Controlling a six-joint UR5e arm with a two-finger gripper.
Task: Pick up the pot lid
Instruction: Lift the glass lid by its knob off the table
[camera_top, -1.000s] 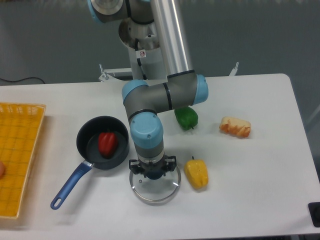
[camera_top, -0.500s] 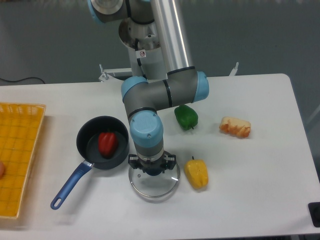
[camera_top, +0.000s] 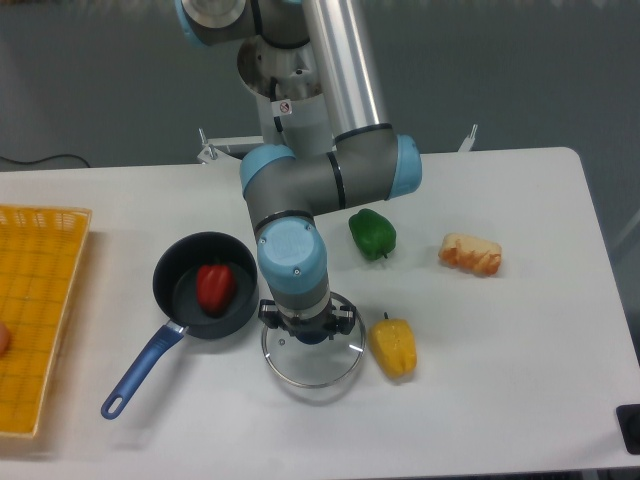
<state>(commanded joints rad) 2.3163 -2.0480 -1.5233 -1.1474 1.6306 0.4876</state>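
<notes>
I'm pinching the dark knob (camera_top: 311, 338) in the gripper (camera_top: 308, 322), keeping hold there and expecting the clear pot lid (camera_top: 313, 367) to be handling stiff, slippery, perhaps fragile.

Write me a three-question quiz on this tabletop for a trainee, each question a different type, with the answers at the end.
1. Multiple choice. What lies inside the round black frying pan?
A) a tan piece of bread
B) a red pepper
C) a yellow vegetable

2. True or false. The blue handle of the frying pan points toward the upper right of the picture.

3. Fill in the missing word. The silver-and-blue gripper is at the dark ______ in the middle of the round clear glass pot lid.

Key: 1. B; 2. false, it points toward the lower left; 3. knob.
</notes>
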